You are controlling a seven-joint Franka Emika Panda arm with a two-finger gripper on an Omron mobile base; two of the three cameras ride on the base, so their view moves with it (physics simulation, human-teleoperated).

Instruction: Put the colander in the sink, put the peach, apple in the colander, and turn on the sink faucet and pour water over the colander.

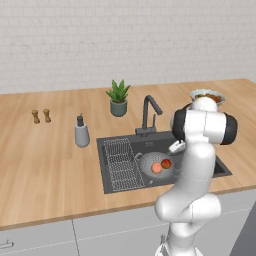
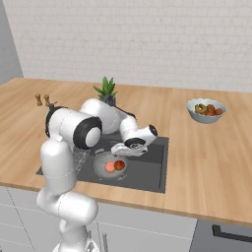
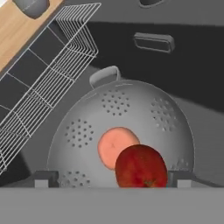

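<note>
The grey holed colander (image 3: 118,105) sits in the dark sink (image 3: 192,87), beside the wire rack. Inside it lie the pale orange peach (image 3: 114,146) and, touching it, the dark red apple (image 3: 141,167). My gripper (image 3: 113,179) hangs just above them, open, its fingertips (image 3: 46,178) set wide on either side of the fruit and holding nothing. From the left base the colander (image 1: 156,165), peach (image 1: 156,168) and apple (image 1: 166,163) lie below the gripper (image 1: 175,150). The sink faucet (image 1: 148,112) stands behind the basin, with no stream from it.
A wire grid rack (image 1: 122,164) fills the sink's left part. A soap dispenser (image 1: 81,132), potted plant (image 1: 118,97) and two small shakers (image 1: 41,116) stand on the wooden counter. A fruit bowl (image 2: 206,110) sits at the right.
</note>
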